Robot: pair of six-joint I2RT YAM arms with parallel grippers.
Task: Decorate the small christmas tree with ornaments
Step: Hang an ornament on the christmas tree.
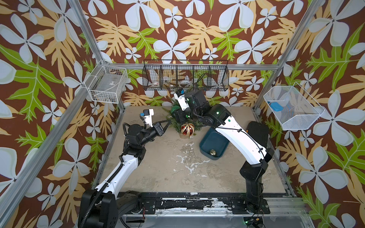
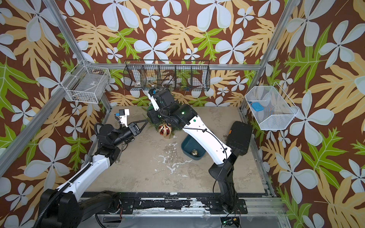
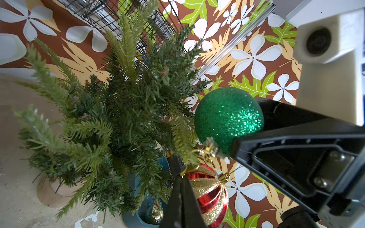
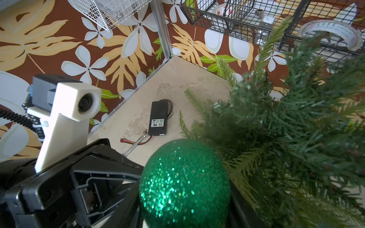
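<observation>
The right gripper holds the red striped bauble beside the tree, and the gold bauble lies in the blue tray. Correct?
No. In the left wrist view the right gripper holds the green glitter bauble beside the tree; the gold bauble does lie in the blue tray.

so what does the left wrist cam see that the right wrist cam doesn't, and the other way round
Only the left wrist view: the red and gold striped ornament by the lower branches of the small christmas tree, the gold ornament in the blue tray, and the tree's tan base. Only the right wrist view: a black box with wires and a silver wrench on the table, a tape roll, and the white wire basket. Both: the tree, the green glittery ornament beside its branches, and the black wire basket.
</observation>
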